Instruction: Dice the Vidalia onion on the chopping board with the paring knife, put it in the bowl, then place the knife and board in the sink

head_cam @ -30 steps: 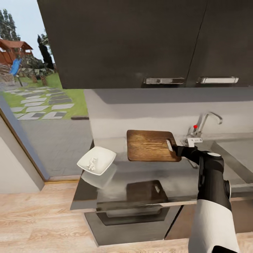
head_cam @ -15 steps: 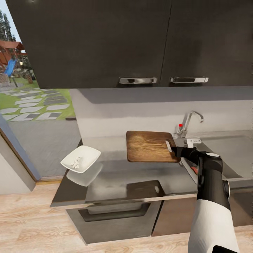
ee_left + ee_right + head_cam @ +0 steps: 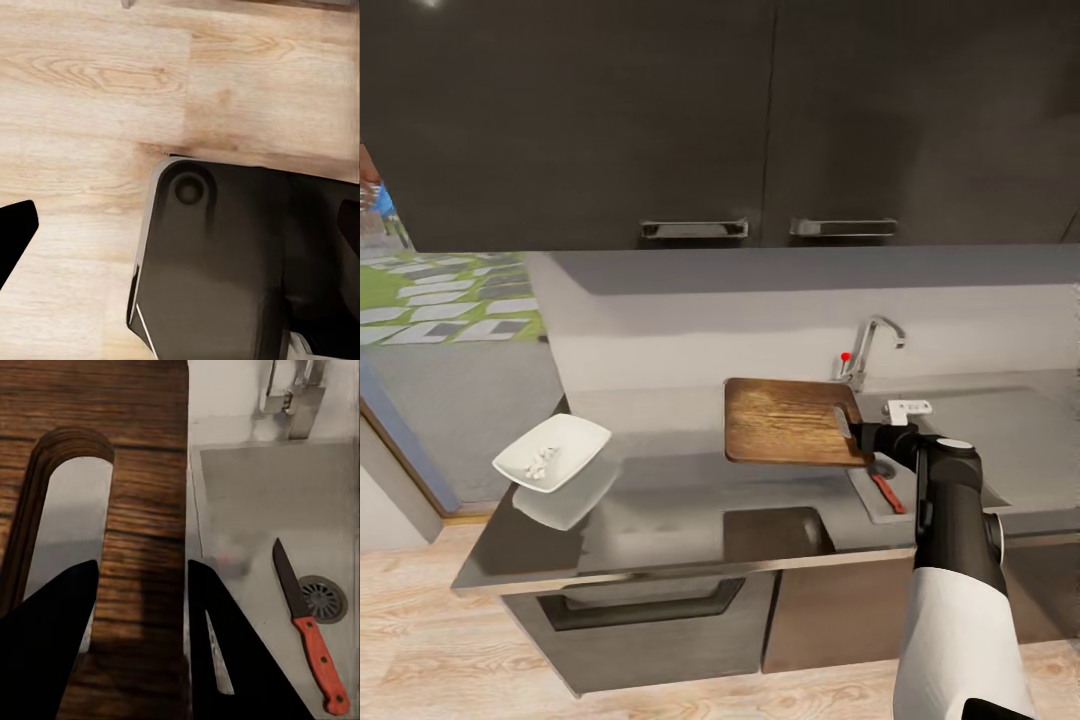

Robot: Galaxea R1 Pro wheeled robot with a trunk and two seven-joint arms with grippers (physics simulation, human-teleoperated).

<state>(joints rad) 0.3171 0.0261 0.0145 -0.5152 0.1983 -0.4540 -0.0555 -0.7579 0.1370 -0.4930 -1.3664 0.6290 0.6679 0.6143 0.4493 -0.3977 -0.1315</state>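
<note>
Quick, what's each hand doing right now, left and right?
Left hand: open, holding nothing, over the wooden floor.
Right hand: closed on the slotted end of the chopping board, held above the countertop.

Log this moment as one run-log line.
right gripper: shut on chopping board, held above countertop | paring knife: in sink | bowl: diced onion inside

The right gripper (image 3: 857, 432) holds the chopping board (image 3: 788, 421) by its slot end, lifted above the worktop (image 3: 660, 500); the board extends away from the fingers (image 3: 868, 434). Just below the fingers, the paring knife (image 3: 887, 491) lies in the sink (image 3: 960, 440). Far beyond the board's other end stands the bowl (image 3: 550, 452) with white pieces.
</note>
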